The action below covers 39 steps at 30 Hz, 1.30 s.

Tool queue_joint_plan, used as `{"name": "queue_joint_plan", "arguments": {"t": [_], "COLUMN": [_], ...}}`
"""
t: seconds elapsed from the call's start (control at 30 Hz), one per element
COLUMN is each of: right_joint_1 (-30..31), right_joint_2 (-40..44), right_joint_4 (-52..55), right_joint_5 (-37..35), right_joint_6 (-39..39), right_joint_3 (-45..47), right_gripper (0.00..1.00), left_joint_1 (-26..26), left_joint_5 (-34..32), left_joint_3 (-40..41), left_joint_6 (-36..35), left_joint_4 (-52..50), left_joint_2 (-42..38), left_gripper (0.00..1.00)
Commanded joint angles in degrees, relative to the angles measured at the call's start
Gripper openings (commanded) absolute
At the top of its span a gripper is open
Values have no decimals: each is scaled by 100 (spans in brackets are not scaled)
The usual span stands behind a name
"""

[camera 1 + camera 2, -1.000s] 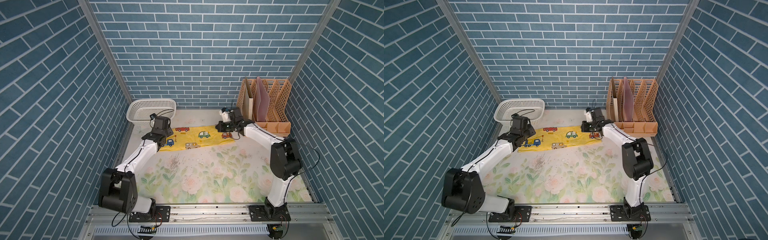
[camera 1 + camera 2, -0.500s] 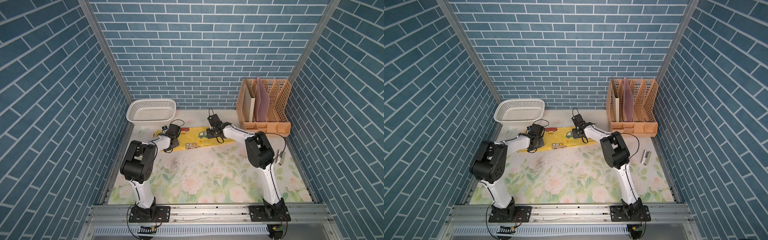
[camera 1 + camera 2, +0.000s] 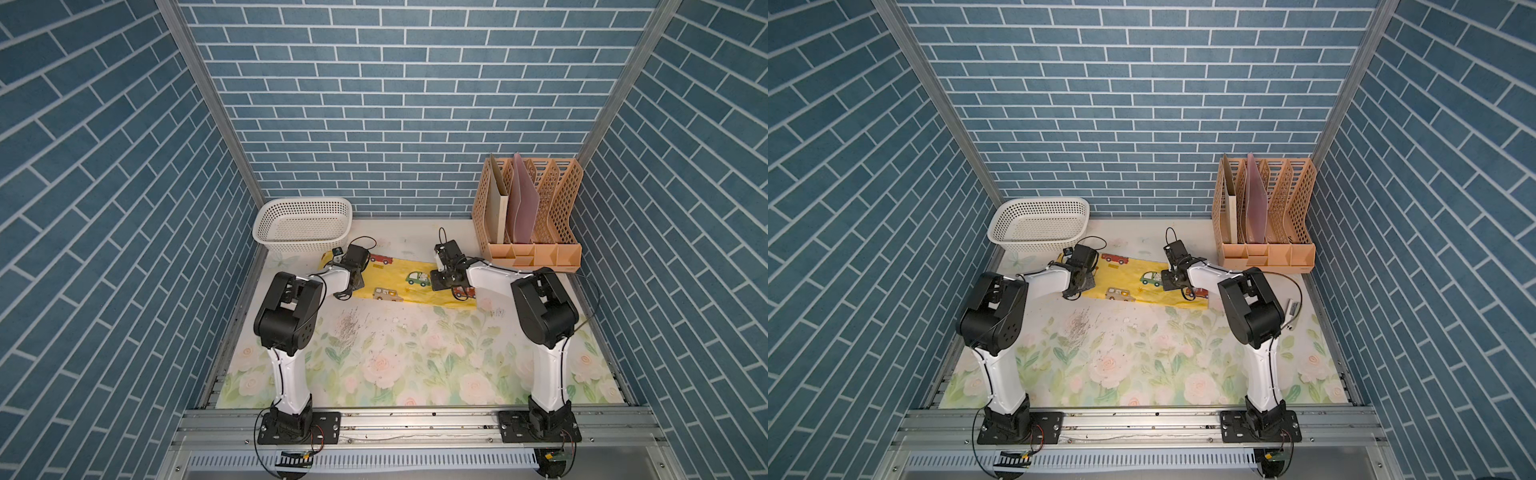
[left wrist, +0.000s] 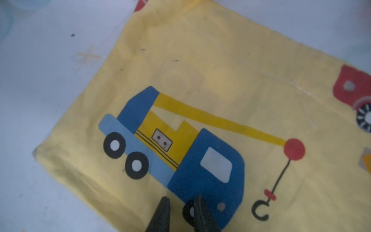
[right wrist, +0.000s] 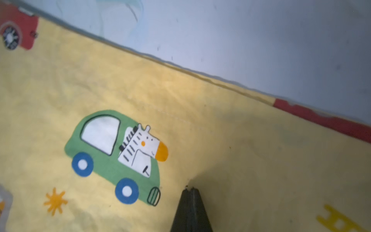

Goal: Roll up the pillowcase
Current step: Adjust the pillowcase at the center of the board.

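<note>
Pillowcase (image 3: 395, 270) flat; right hand (image 5: 190, 189) closed.

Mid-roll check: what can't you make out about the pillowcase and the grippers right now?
1. Left end of the pillowcase, both top views: hidden under the left arm.
2. Right wrist view: whether the shut right gripper pinches cloth; its fingertips cover the contact.
3. Small silver object beside the right arm, in a top view: too small to identify.
</note>
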<state>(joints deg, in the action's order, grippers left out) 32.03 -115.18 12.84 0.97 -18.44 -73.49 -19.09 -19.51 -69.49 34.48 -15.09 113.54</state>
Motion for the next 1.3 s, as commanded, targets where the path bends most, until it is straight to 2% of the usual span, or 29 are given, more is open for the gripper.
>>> {"name": "queue_joint_plan", "arguments": {"t": [0.0,0.1,0.2,0.33,0.43,0.5,0.53,0.7,0.83,0.9,0.93,0.97,1.03,1.1,1.17,1.27], "right_joint_1": [102,304,512,931,1028,1025,1030,994,1021,1230,1358,1531,2048,2822,3458,4198], "right_joint_2": [161,489,771,1113,1232,1312,1392,1754,1882,2424,2742,3127,3853,4318,4316,3923], "right_joint_4": [373,224,-201,-614,-1518,-1417,-1287,-551,-408,-784,-890,-1058,-1452,-1600,-1388,-702], "right_joint_5": [561,986,1884,2566,3395,3007,2754,1189,1008,1117,846,425,-448,-1324,-1931,-2405], "right_joint_6": [-321,-553,-895,-1242,-1457,-1384,-1232,-355,122,770,1004,1208,1739,2460,2920,3202], "right_joint_3": [988,1631,2179,2357,2468,2318,2249,2034,1904,2232,2356,2558,3007,3287,3280,3110], "right_gripper": [0,0,0,0,0,0,0,0,4,13,15,18,36,51,61,68], "left_joint_1": [-289,-584,-817,-964,-1023,-997,-971,-456,-247,-286,-320,-366,-396,-397,-398,-394], "left_joint_5": [120,140,391,626,758,430,297,142,-127,-7,69,137,349,592,686,741], "left_joint_3": [-587,-1496,-2633,-4349,-5426,-5911,-5872,-4318,-3508,-2763,-2348,-1865,-853,50,817,1806], "left_joint_6": [-462,-784,-1060,-1269,-1409,-1400,-1421,-1288,-1324,-1289,-1245,-1179,-998,-799,-590,-408], "left_joint_4": [-91,-120,-245,-738,-946,-1235,-1207,-270,-44,214,394,596,916,1117,1134,931], "left_joint_2": [686,1304,2024,3041,3609,3726,3620,2368,1488,812,437,-28,-929,-1846,-2617,-3643], "left_gripper": [27,28,30,31,32,32,33,42,42,43,43,43,43,42,42,42]}}
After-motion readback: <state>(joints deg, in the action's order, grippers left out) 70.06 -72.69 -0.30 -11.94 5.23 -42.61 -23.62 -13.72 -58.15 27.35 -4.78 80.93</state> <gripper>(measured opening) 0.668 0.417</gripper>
